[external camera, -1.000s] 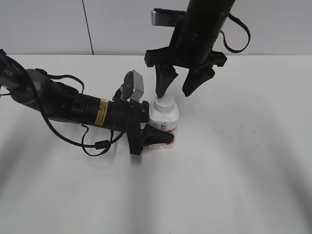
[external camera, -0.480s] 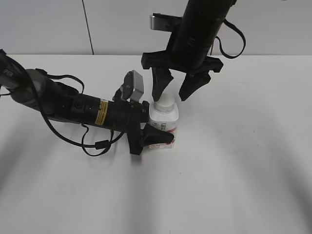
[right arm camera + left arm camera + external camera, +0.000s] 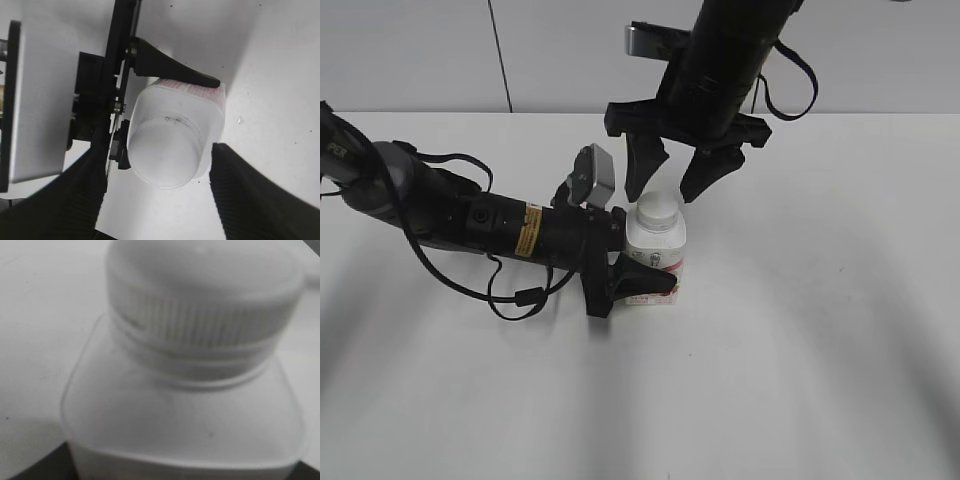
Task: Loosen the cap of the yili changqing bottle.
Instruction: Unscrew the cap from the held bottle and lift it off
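The white yili changqing bottle (image 3: 655, 255) with a pink-red label stands upright on the table. Its white ribbed cap (image 3: 658, 209) sits on the neck. My left gripper (image 3: 638, 281) is shut on the bottle's body, low down. The left wrist view shows the cap (image 3: 202, 295) and the bottle's shoulders (image 3: 180, 415) very close and blurred. My right gripper (image 3: 666, 183) hangs open just above the cap, one finger on each side, not touching it. The right wrist view looks down on the cap (image 3: 162, 152) between the open fingers (image 3: 159, 192), with the bottle (image 3: 200, 107) below.
The white table (image 3: 800, 350) stretches out on all sides. A grey wall with a dark vertical seam (image 3: 498, 55) stands behind it. The left arm's cables (image 3: 515, 295) hang in loops from the arm, left of the bottle.
My right gripper has shifted a little to the left and turned about its axis above the cap, still open. The left gripper and the bottle have not moved.
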Controlling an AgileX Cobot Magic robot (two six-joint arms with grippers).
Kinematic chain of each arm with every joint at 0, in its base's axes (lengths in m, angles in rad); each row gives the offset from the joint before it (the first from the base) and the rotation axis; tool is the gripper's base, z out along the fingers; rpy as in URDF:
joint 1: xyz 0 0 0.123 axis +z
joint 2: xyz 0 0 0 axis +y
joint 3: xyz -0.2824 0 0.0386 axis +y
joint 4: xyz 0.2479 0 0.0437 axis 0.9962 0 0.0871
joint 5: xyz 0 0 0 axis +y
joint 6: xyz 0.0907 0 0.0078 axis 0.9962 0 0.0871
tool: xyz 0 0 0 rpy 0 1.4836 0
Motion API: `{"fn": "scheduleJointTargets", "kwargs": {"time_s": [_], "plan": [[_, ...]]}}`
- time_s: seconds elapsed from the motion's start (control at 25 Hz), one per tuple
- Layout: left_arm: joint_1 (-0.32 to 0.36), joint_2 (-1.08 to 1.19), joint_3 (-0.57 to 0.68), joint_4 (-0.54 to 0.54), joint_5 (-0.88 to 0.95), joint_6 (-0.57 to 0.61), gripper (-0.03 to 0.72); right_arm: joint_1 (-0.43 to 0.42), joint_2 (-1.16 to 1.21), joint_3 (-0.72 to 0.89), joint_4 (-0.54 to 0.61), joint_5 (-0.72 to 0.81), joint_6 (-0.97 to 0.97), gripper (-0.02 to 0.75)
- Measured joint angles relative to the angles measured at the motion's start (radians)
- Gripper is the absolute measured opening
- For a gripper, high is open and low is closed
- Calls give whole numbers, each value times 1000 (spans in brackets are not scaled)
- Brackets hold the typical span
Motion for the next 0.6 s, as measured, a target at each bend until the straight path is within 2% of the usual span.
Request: {"fn": "scheduleJointTargets", "kwargs": {"time_s": [0.6], "plan": [[0,0,0,-1,0,0,394,0,47,0,18,9,0,515]]}}
